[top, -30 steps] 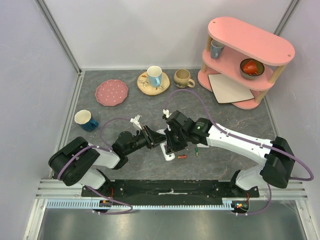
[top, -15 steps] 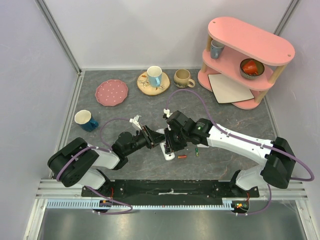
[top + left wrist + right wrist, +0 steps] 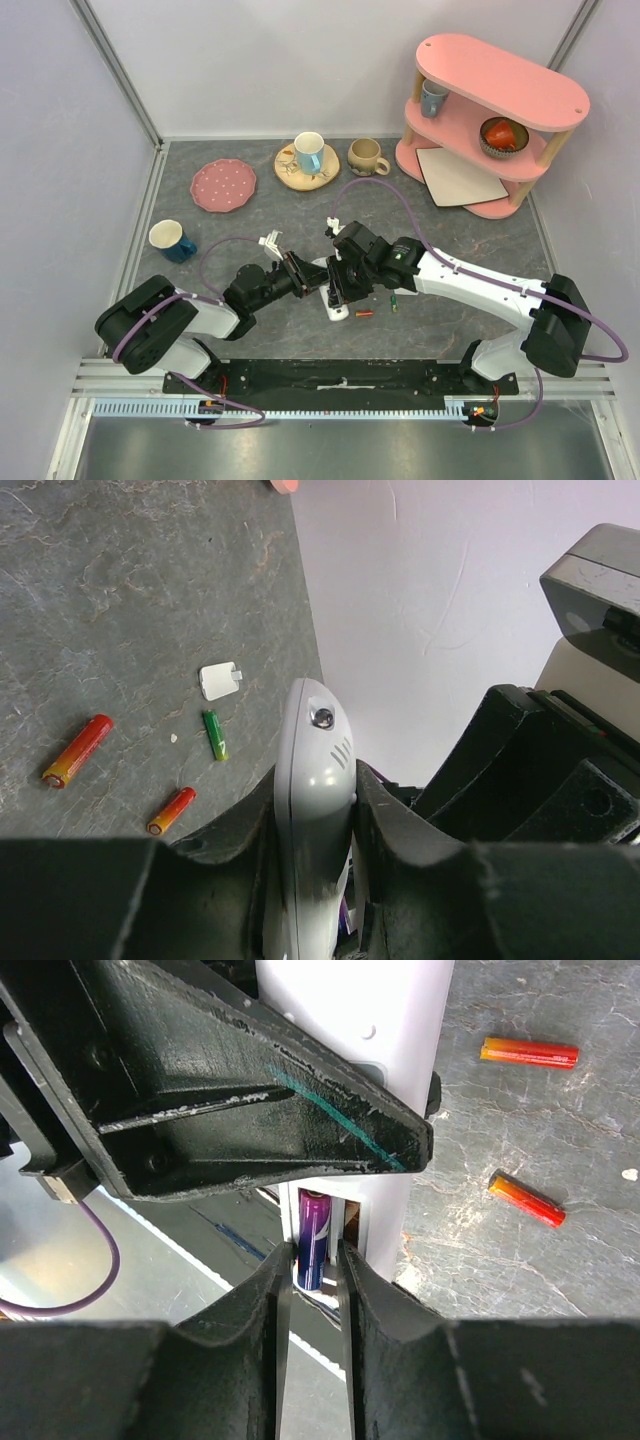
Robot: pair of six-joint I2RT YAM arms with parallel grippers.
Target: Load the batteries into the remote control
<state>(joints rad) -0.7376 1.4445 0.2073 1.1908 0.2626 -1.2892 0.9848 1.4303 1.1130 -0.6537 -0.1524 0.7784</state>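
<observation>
My left gripper (image 3: 308, 278) is shut on the white remote control (image 3: 312, 780) and holds it on edge above the table; it also shows in the top view (image 3: 338, 305). My right gripper (image 3: 312, 1260) is opening at the lower end of a blue-purple battery (image 3: 314, 1220) that sits in the remote's open compartment. The remote's white back (image 3: 385, 1020) fills the top of the right wrist view. Loose on the table lie two red-orange batteries (image 3: 77, 750) (image 3: 171, 811) and a green battery (image 3: 215, 734). In the top view a red-orange battery (image 3: 365, 313) and the green one (image 3: 394, 303) lie just right of the grippers.
A small white plastic piece (image 3: 219, 679) lies beyond the green battery. A blue mug (image 3: 172, 240), a pink plate (image 3: 223, 185), a wooden saucer with a cup (image 3: 307, 160) and a beige mug (image 3: 367, 156) stand farther back. A pink shelf (image 3: 490, 110) with a beige board (image 3: 460, 180) stands at the back right.
</observation>
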